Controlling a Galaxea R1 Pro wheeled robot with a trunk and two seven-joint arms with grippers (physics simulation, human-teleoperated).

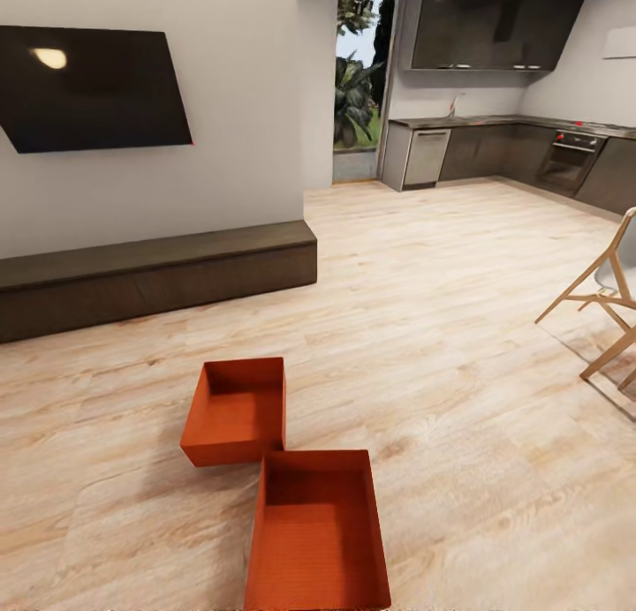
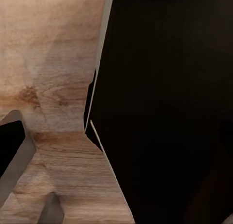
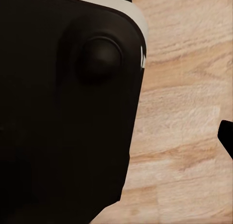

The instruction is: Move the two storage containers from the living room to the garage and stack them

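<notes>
We stood in the living room with both storage containers on the wood-plank floor point(image 1: 459, 346) ahead of us; the near container point(image 1: 318, 531) lay closest, its long axis running away from us; the far container point(image 1: 237, 410) touched its corner, beyond and toward our left arm; our grippers sat back near the robot's dark body point(image 3: 58, 117); whether they were released or clenched, we could not tell.

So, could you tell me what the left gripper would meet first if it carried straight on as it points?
Probably the wood floor, which lies bare ahead of it beside the robot's dark body; depth is unclear.
</notes>
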